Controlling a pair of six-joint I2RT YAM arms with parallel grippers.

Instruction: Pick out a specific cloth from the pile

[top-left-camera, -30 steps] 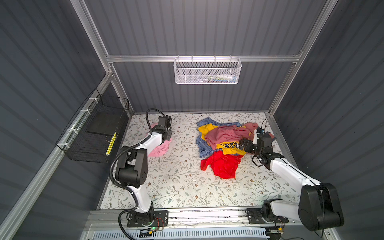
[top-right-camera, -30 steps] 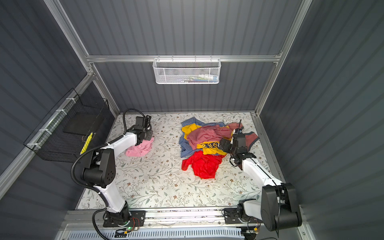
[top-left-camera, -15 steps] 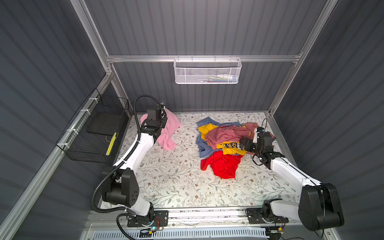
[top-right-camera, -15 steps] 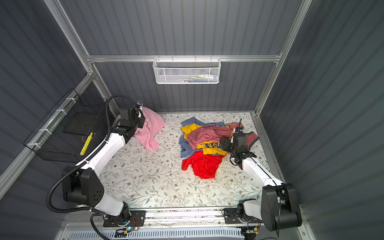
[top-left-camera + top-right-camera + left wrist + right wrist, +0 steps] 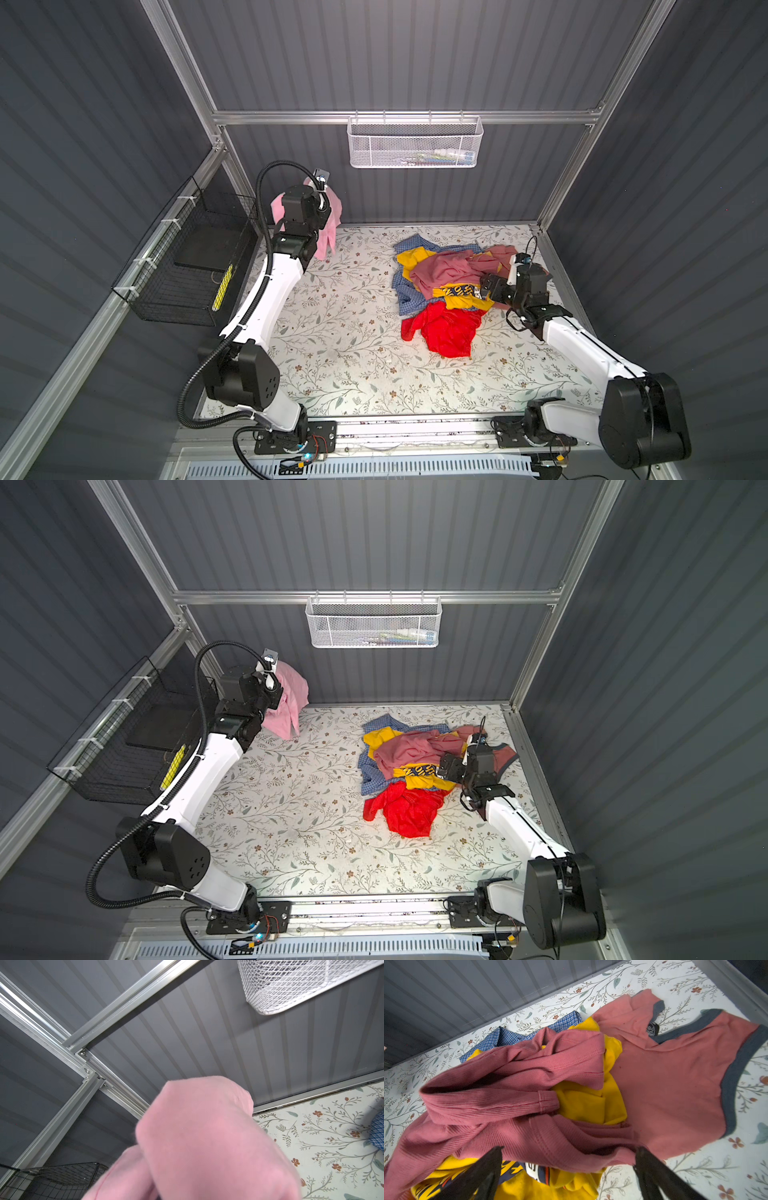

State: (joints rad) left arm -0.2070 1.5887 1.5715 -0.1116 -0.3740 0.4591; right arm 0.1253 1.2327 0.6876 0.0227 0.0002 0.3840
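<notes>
Grey ribbed walls and aluminium framing close you in on three sides, and the table (image 5: 332, 332) wears a floral-print cover. Your left arm is stretched high toward eleven o'clock, elbow nearly straight, wrist up by the back wall. Your right arm lies low along the table's right side, reaching in toward the pile (image 5: 449, 291) at about two o'clock.

That pile is dusty rose on top, with yellow, blue check and bright red beneath and beside it. Dark blue lettering shows on the yellow garment (image 5: 517, 1169), but it is too creased for you to read.

A black wire basket (image 5: 195, 266) hangs on the left wall just beside your raised arm; a white mesh basket (image 5: 374, 621) hangs on the back rail.

The cloth (image 5: 289, 706), light pink, hangs from the left end effector (image 5: 274, 692) clear of the table and well apart from the pile. It fills the left wrist view (image 5: 207, 1142) and hides the fingers, which are closed tight on it.

The right end effector (image 5: 566, 1176) stands spread, its dark fingers (image 5: 479, 1178) either side of the dusty-rose garment (image 5: 512, 1076), holding nothing.
</notes>
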